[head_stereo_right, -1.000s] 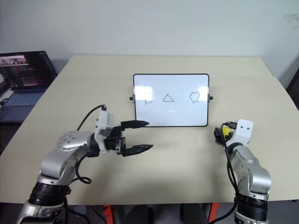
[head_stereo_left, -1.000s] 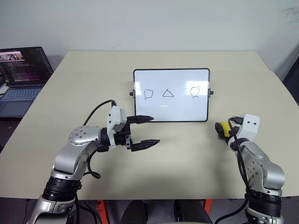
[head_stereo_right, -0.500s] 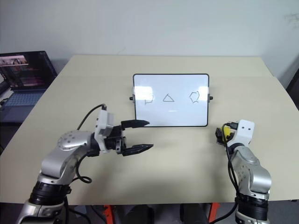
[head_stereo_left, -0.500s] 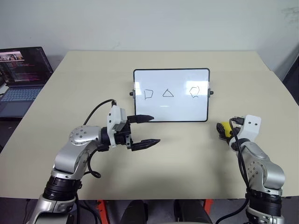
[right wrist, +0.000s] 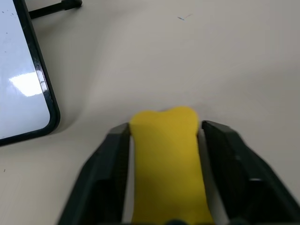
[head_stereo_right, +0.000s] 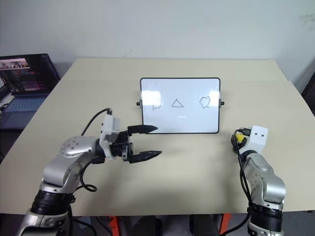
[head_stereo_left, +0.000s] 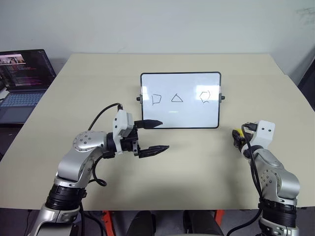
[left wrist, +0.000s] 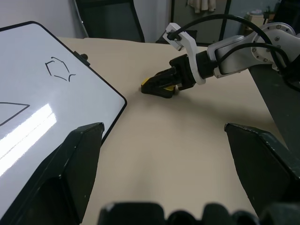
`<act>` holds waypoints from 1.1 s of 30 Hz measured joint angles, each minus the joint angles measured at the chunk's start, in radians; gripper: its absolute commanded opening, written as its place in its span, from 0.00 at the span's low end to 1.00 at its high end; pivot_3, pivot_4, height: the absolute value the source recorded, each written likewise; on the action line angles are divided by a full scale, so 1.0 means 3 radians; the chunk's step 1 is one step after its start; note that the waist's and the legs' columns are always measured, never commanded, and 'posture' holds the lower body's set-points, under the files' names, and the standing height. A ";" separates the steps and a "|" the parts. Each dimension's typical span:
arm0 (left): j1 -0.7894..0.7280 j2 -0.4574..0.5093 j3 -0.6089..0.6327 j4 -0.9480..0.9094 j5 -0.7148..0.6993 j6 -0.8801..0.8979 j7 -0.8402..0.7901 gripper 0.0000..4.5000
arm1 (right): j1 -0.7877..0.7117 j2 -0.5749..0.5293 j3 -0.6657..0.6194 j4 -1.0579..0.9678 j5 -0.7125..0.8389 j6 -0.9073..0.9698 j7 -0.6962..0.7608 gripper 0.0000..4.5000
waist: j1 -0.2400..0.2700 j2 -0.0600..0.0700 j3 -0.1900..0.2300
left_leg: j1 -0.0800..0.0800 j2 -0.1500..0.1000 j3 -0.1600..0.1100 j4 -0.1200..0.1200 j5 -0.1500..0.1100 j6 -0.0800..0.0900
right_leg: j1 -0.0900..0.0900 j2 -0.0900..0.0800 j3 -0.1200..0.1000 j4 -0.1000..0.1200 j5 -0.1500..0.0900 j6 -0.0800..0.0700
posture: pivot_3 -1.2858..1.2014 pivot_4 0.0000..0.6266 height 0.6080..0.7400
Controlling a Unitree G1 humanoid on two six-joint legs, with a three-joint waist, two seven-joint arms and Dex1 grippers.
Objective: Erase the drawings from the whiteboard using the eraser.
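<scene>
The whiteboard (head_stereo_left: 180, 101) lies mid-table with the drawings on it: a square (head_stereo_left: 157, 99), a triangle (head_stereo_left: 177, 98) and a hexagon (head_stereo_left: 204, 96). To the right of the board's near right corner, my right gripper (head_stereo_left: 238, 136) is shut on the yellow eraser (right wrist: 165, 159), which rests on the table. Both fingers (right wrist: 112, 154) press the eraser's sides and pinch it narrower. The left wrist view shows that same grip on the eraser (left wrist: 154, 84). My left gripper (head_stereo_left: 163, 135) hangs open and holds nothing, pointing right, just before the board's near left corner.
An open laptop (head_stereo_left: 22, 81) sits on a separate surface off the table's far left corner. The beige table (head_stereo_left: 197, 172) stretches bare between the two grippers and in front of the board.
My right gripper's fingers have closed on the eraser, squeezing it. The left arm and the whiteboard have not moved.
</scene>
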 measured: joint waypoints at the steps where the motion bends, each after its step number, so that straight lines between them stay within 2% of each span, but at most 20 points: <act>1: 0.0000 0.0000 0.0000 0.0001 0.0000 -0.0003 -0.0001 1.00 | -0.0001 0.0000 -0.0001 0.0000 0.0001 0.0000 0.0000 0.28 | 0.0000 0.0000 0.0000 | 0.0000 0.0000 0.0000 0.0000 0.0000 0.0000 | 0.0000 0.0000 0.0000 0.0000 0.0000 0.0000 | 0.52 0.24 1.00; 21: 0.0013 0.0000 0.0002 0.0068 0.0004 -0.0095 -0.0061 1.00 | -0.0089 0.0003 0.0013 -0.0061 0.0003 0.0054 -0.0011 0.28 | -0.0001 0.0000 0.0000 | 0.0000 0.0000 0.0000 0.0000 0.0000 0.0000 | 0.0000 0.0000 0.0000 0.0000 0.0000 0.0000 | 0.52 0.24 1.00; 33: -0.0066 -0.0094 0.0079 0.0334 0.0080 -0.0245 0.0139 1.00 | -0.0427 -0.0261 0.0346 -0.0148 -0.0116 -0.0184 0.0238 0.28 | 0.0001 0.0000 0.0000 | 0.0000 0.0000 -0.0001 0.0001 0.0000 0.0000 | 0.0000 0.0000 -0.0001 0.0000 0.0000 0.0000 | 0.52 0.24 1.00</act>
